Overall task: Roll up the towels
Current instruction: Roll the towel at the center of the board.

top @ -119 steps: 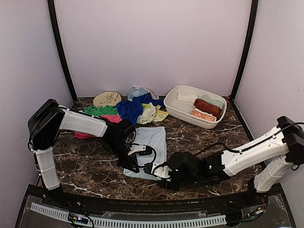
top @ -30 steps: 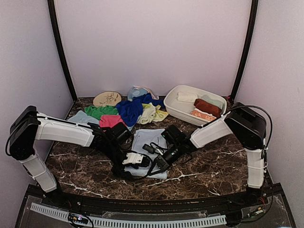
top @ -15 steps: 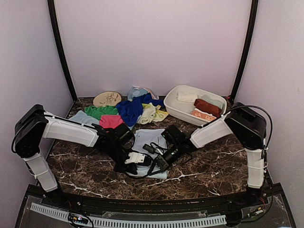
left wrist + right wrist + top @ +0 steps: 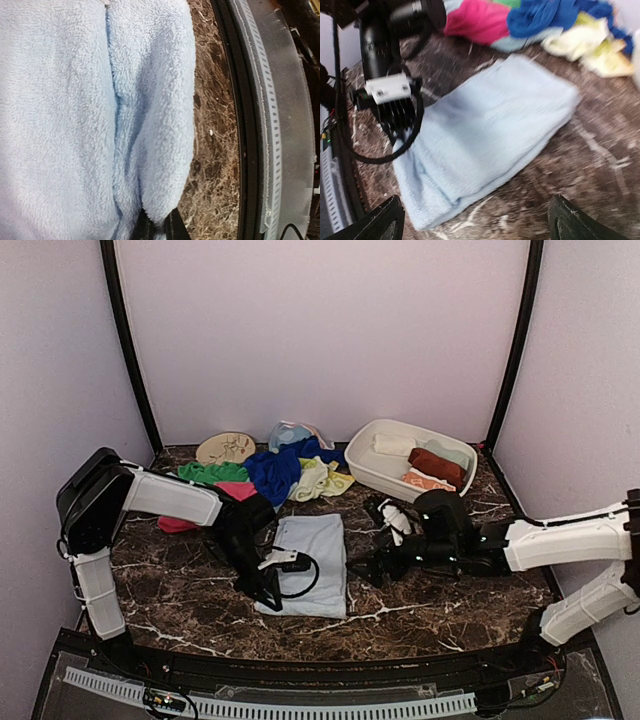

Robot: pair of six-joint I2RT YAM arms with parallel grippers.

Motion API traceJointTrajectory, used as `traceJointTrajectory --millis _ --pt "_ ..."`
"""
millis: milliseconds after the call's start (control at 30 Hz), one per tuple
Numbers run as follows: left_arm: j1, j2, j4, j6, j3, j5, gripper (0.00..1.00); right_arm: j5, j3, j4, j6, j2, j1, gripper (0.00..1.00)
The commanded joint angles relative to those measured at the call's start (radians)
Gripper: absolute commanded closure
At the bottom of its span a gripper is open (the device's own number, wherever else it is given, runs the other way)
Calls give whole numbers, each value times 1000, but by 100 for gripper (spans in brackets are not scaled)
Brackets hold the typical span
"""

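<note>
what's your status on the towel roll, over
Left gripper shut on near edge of pale blue towel. Right gripper open, off the towel. Towel folded flat, not rolled yet. Pile of other towels behind, not touching.

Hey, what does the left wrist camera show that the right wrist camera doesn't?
Left wrist only: cloth pinched between the left gripper's fingertips, seen close up. Right wrist only: the heap of pink towel, royal blue towel and lime-yellow towel, and the open right gripper. Both: the folded pale blue towel on the marble table.
</note>
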Motion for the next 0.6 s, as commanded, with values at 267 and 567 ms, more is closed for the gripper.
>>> traceJointTrajectory --millis 267,567 --pt "60 162 -249 -4 120 143 100 372 -273 293 -322 -371 92 0" --pt "96 294 -332 -55 225 159 100 429 -191 244 -784 -124 407 20"
